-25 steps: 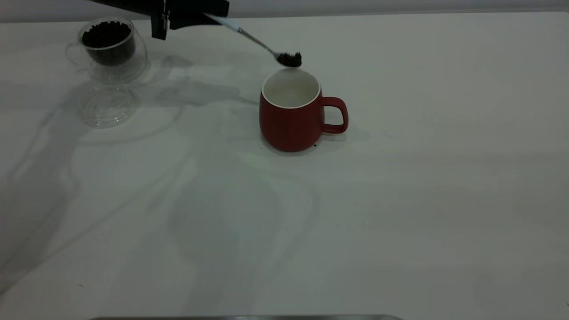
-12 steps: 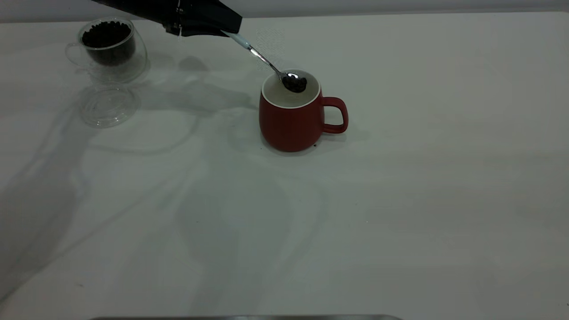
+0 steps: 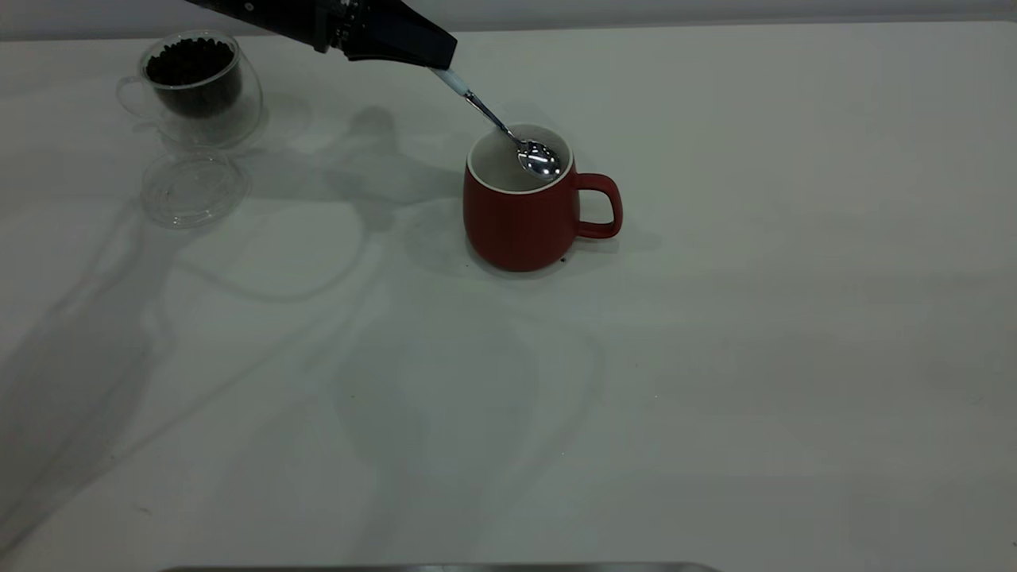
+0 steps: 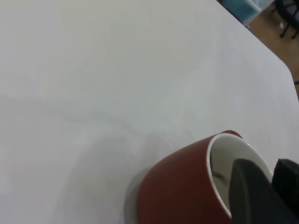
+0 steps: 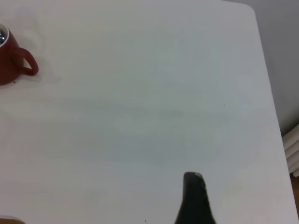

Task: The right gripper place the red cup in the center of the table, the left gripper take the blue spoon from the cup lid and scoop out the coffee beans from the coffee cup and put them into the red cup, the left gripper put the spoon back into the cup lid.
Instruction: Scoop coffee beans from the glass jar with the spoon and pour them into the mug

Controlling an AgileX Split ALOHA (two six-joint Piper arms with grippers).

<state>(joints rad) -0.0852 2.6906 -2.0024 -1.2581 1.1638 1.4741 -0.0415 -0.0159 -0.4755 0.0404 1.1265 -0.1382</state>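
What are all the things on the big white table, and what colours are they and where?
Rounded dark-red ceramic mug, white inside (red cup): one, near the middle of the table, handle toward the right arm's side.
Small metal teaspoon with pale blue handle (blue spoon): one, shiny bowl dipped inside the mug's mouth, no beans seen in it.
Clear double-walled glass cup (coffee cup): one, far corner on the left arm's side.
Dark brown coffee beans: one heap, inside the glass cup.
Round clear cup lid: one, flat on the table just in front of the glass cup.
Wide white table: one, under everything.
Left gripper: black, above the table behind the mug, shut on the spoon's handle.
Right gripper: black, hovering over bare table far from the mug.
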